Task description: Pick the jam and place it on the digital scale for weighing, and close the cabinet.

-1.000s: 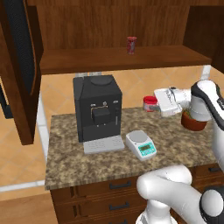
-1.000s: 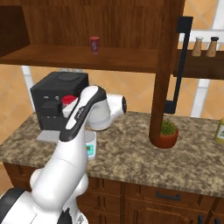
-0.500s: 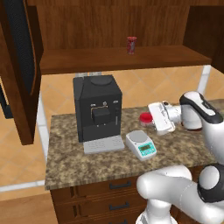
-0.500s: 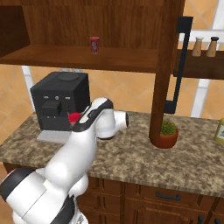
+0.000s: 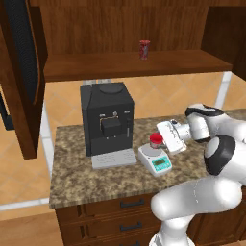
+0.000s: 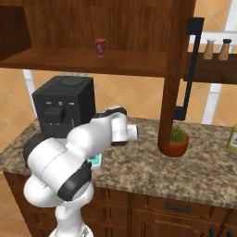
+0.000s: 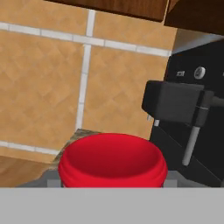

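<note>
The jam (image 7: 113,161) is sitting right up against the pincer (image 5: 162,140), red lid filling the low middle of the hand view, so it's basically between the fingers. From the left base view the jam (image 5: 156,140) is poking out of the pincer's front end, and it's hanging just over the round plate of the digital scale (image 5: 154,159). I can't tell if the jar is touching the plate yet or floating a hair above it. The pincer looks clamped on the jar, lying roughly sideways rather than pointing straight down.

Just past the pincer, the black coffee machine (image 5: 107,120) is standing on the granite counter (image 5: 77,175), its spout block showing close in the hand view (image 7: 175,104).

Further back and above the pincer, a dark-red can (image 5: 144,49) is sitting on the cabinet (image 5: 129,65) shelf. The cabinet door (image 5: 21,72) is hanging wide open, far off to the pincer's side. In the right base view a small potted plant (image 6: 175,141) is sitting beside the other open door (image 6: 176,74).
</note>
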